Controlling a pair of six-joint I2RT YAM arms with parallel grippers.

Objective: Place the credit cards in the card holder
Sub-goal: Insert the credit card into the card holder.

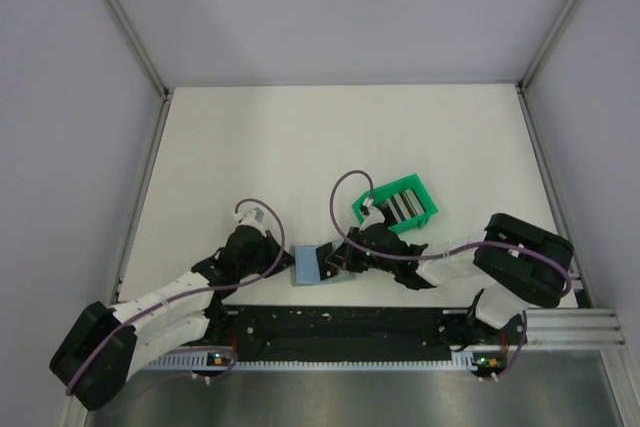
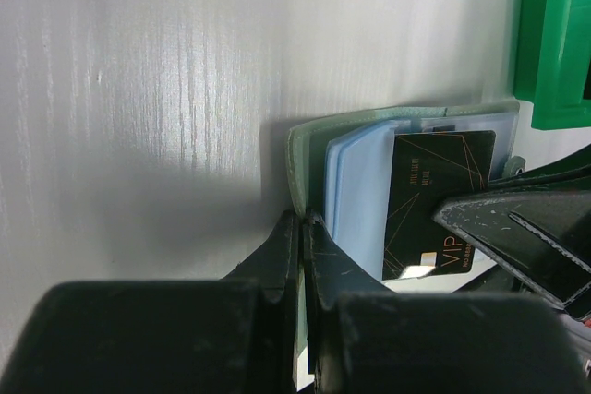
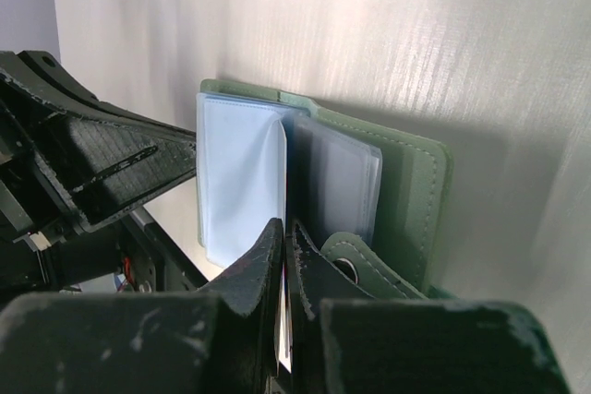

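Observation:
The card holder (image 1: 310, 265) lies open near the table's front edge, light blue sleeves up. My left gripper (image 1: 287, 263) is shut on the left edge of its grey-green cover (image 2: 300, 159), as the left wrist view shows at the fingertips (image 2: 303, 221). My right gripper (image 1: 345, 259) is shut on a black credit card (image 2: 434, 200) with gold lettering, which stands partly between the light blue sleeves (image 2: 355, 196). In the right wrist view the gripper (image 3: 287, 231) pinches the card edge-on (image 3: 283, 331) beside the sleeves (image 3: 240, 173) and the cover (image 3: 416, 196).
A bright green open bin (image 1: 397, 204) with more cards standing in it sits just behind the right gripper; it also shows in the left wrist view (image 2: 554, 43). White walls with metal rails enclose the table on the left, back and right.

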